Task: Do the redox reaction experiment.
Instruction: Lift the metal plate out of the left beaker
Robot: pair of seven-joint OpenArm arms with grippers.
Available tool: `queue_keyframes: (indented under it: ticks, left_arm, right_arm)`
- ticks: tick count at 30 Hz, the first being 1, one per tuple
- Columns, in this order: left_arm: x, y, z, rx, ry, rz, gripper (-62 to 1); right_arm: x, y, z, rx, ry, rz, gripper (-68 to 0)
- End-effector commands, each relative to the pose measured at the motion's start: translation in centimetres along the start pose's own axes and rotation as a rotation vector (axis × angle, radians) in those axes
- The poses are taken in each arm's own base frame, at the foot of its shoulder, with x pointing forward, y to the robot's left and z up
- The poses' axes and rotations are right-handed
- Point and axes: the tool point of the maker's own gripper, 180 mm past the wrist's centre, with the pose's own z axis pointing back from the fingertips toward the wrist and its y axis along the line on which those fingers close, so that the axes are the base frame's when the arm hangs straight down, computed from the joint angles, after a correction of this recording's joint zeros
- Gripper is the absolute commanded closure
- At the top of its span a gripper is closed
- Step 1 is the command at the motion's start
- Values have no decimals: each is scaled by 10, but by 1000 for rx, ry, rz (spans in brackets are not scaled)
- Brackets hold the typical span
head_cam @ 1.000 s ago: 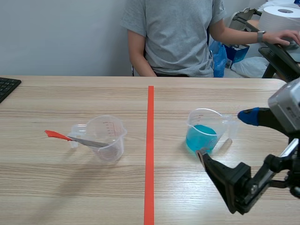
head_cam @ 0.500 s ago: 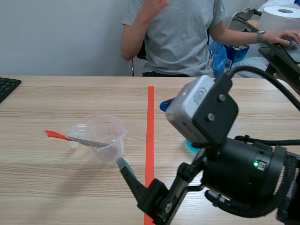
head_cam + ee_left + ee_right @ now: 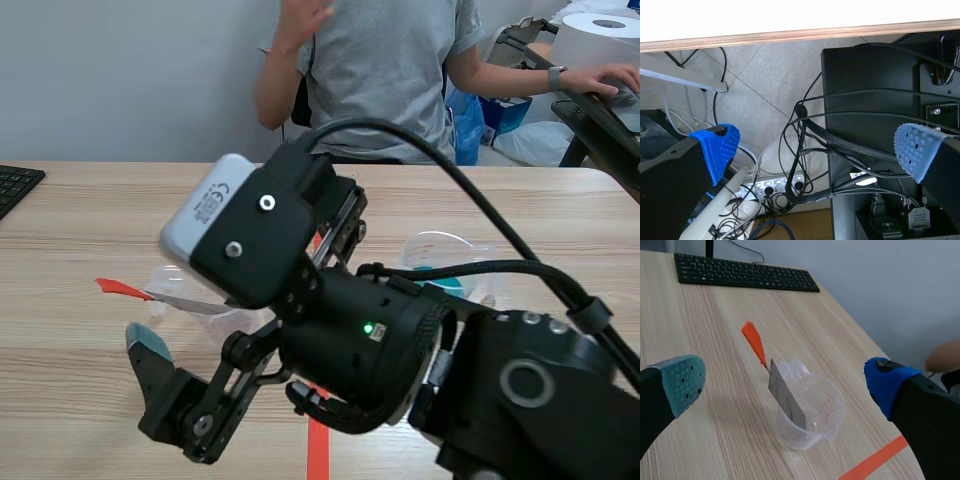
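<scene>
Here, your right gripper [image 3: 786,384] hangs over the left half of the wooden table [image 3: 700,325], its fingers spread wide and holding nothing. Just ahead of it, between the two pads, stands an empty clear cup [image 3: 812,420]. A metal scraper [image 3: 777,387] leans inside the cup, with its orange handle poking out over the rim toward a black keyboard [image 3: 740,272]. The cup of blue liquid [image 3: 445,250] stands on the far side of the red tape line [image 3: 875,460], and the right arm's bulk mostly hides it in the scene view. Your left gripper [image 3: 816,150] is also spread and empty; it hangs just off the table edge, above cables [image 3: 805,150]. A person [image 3: 390,70] sits across the table. The scraper looks like the main risk: a finger that meets its handle on the way down could lever the light cup over. The arm's body also passes close to the blue cup, so a careless swing might knock it and spill the liquid.
</scene>
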Motion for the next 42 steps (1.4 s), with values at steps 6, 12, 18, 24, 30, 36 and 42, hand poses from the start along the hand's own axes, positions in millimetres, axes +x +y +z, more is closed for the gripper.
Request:
queue_keyframes:
  ticks: [6, 12, 18, 24, 30, 36, 42]
  left_arm:
    - [6, -2, 2, -5, -23, 4, -623]
    - [6, -2, 2, -5, -22, 4, -623]
    - [6, -3, 2, -6, -23, 5, -623]
    - [5, -3, 2, -5, -22, 6, -623]
    - [5, -3, 2, -5, -22, 6, -623]
    - [5, -3, 2, -5, -22, 7, -623]
    - [5, -3, 2, -5, -22, 7, -623]
  right_arm:
    - [-8, -1, -31, 5, -13, -2, -679]
    - [-7, 0, -54, 17, -25, -2, -679]
    - [-7, -3, -68, 17, -28, 5, -679]
    - [-7, -8, -70, -3, -28, 8, -637]
    - [-8, -8, -70, -6, -20, 8, -460]
    - [-8, -8, -70, -7, -20, 9, -311]
    - [-10, -8, -70, -6, -10, 9, -158]
